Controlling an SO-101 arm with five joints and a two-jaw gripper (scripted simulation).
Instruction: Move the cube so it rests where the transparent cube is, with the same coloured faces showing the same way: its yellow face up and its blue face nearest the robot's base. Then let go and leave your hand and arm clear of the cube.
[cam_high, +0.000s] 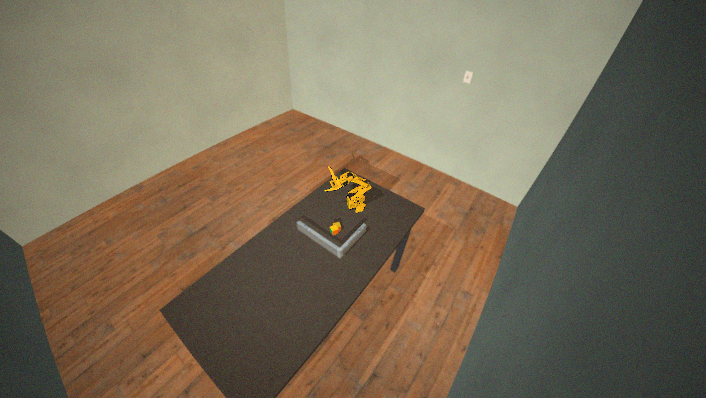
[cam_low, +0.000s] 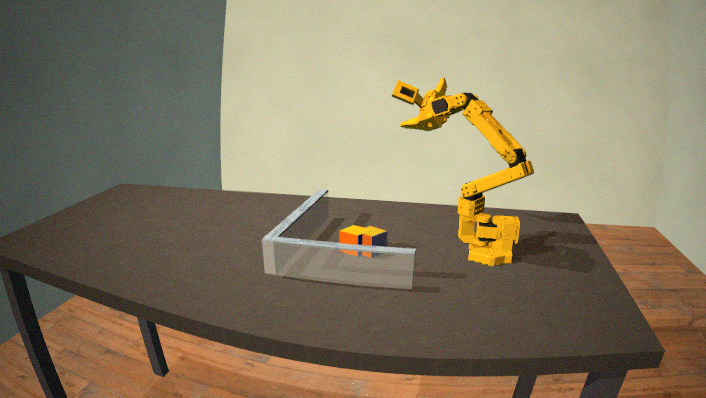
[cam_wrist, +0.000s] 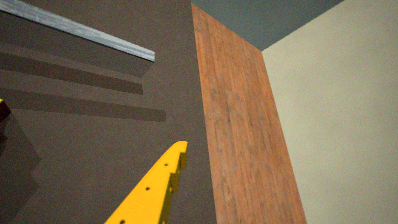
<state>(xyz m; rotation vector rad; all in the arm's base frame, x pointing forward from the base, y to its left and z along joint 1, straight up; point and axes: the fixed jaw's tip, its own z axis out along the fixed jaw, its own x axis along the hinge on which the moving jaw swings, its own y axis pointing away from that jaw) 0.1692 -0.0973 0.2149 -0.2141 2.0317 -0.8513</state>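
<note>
The cube (cam_low: 363, 235) rests on the table inside the corner of an L-shaped grey wall (cam_low: 320, 250). It shows a yellow top with orange and dark blue side faces. In this view it looks like two cube shapes side by side, and I cannot tell the solid cube from the transparent one. In the top view the cube (cam_high: 335, 228) shows yellow on top. My gripper (cam_low: 409, 107) is open and empty, raised high above the table and well away from the cube. It also shows in the top view (cam_high: 331, 181). The wrist view shows only one yellow jaw (cam_wrist: 150, 195); a small part of the cube is at the left edge of that view.
The arm's base (cam_low: 487, 240) stands on the dark table to the right of the wall. The wall's top edge (cam_wrist: 80, 31) shows in the wrist view, with the table's edge and the wooden floor (cam_wrist: 240, 120) beyond.
</note>
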